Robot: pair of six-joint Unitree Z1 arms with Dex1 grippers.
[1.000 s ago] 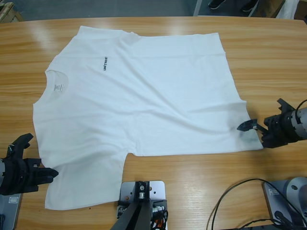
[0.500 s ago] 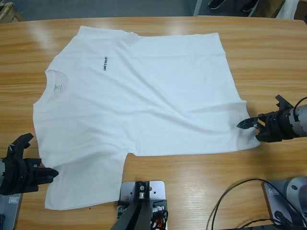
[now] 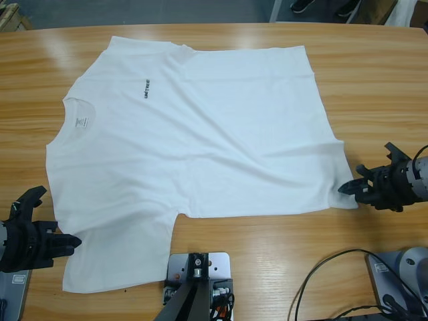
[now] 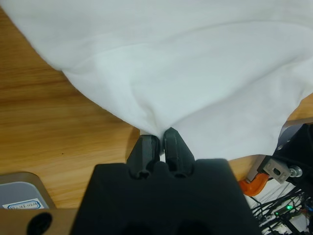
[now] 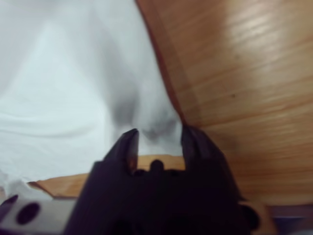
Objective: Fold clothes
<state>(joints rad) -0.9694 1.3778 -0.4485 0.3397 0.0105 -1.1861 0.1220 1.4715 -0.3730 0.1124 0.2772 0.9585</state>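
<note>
Now, left gripper [image 4: 156, 143]: I see it low at the sleeve edge, pinching cloth.
Right gripper [image 5: 157, 139]: jaws spread at the hem corner.
T-shirt [image 3: 194, 140]: one, flat.
Table [image 3: 374, 87]: one.

High view overhead; wrist views close, both sharing T-shirt [image 3: 194, 134], right blurry.

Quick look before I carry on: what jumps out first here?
The white T-shirt spread flat across most of the wooden table, neck toward the high view's left. The left tool is shut on its sleeve edge near the lower left corner; the right tool is open at the hem corner on the right.
</note>
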